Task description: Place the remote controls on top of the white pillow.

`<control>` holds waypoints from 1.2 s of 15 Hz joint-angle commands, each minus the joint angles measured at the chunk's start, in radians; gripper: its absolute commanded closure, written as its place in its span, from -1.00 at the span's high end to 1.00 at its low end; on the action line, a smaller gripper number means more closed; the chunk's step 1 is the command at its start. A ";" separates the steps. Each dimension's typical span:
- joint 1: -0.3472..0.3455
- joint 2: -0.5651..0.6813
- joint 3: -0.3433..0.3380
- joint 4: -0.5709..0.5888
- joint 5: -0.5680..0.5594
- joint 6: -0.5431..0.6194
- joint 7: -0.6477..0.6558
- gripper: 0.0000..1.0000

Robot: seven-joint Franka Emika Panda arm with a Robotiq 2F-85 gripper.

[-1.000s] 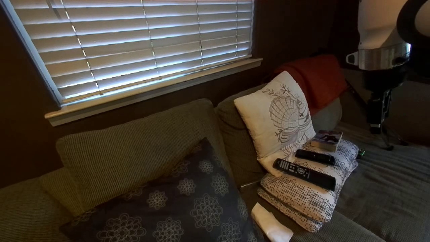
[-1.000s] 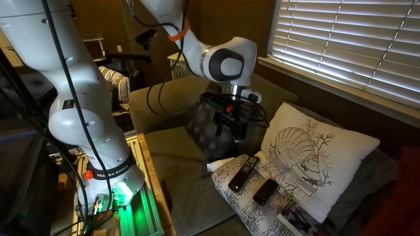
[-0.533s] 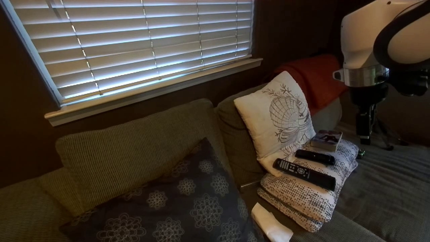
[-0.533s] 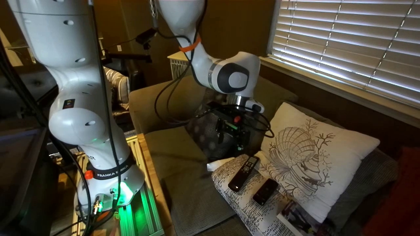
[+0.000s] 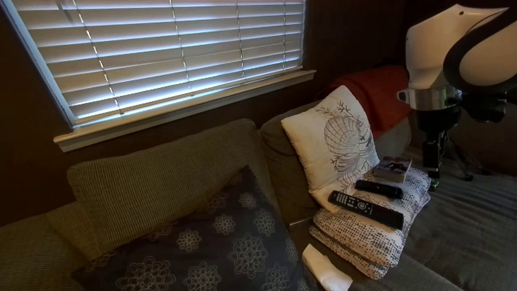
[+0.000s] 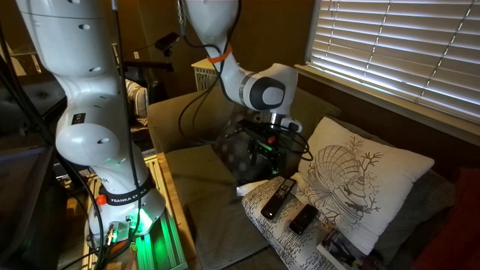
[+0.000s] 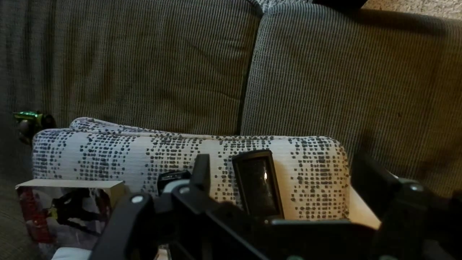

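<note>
1. The pincer [image 7: 281, 162] points down, its jaws well apart; in the wrist view the long remote [image 7: 258, 184] shows in the gap between them.
2. That remote lies on the dotted cushion [image 5: 355, 232], its button end at the lower corner of the white pillow [image 6: 360, 180]; whether they touch, I cannot tell.
3. The short remote [image 6: 303, 219] lies beside it, apart, on the same cushion, between it and the book [image 5: 391, 169].
4. The white pillow leans back behind both remotes, shell print outward.
5. A white cloth or paper [image 5: 327, 270] lies between the cushion and the dark pillow [image 5: 218, 248].
</note>
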 commanded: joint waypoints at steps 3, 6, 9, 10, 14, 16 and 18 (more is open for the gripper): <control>0.006 0.140 -0.009 0.034 0.002 0.178 -0.022 1.00; 0.002 0.227 -0.001 0.075 0.025 0.282 -0.057 1.00; 0.000 0.334 -0.001 0.148 0.043 0.343 -0.058 1.00; -0.005 0.368 0.002 0.176 0.049 0.353 -0.069 1.00; -0.023 0.480 0.023 0.267 0.074 0.375 -0.117 1.00; -0.011 0.523 0.017 0.303 0.068 0.370 -0.120 1.00; 0.004 0.562 0.006 0.334 0.057 0.370 -0.112 1.00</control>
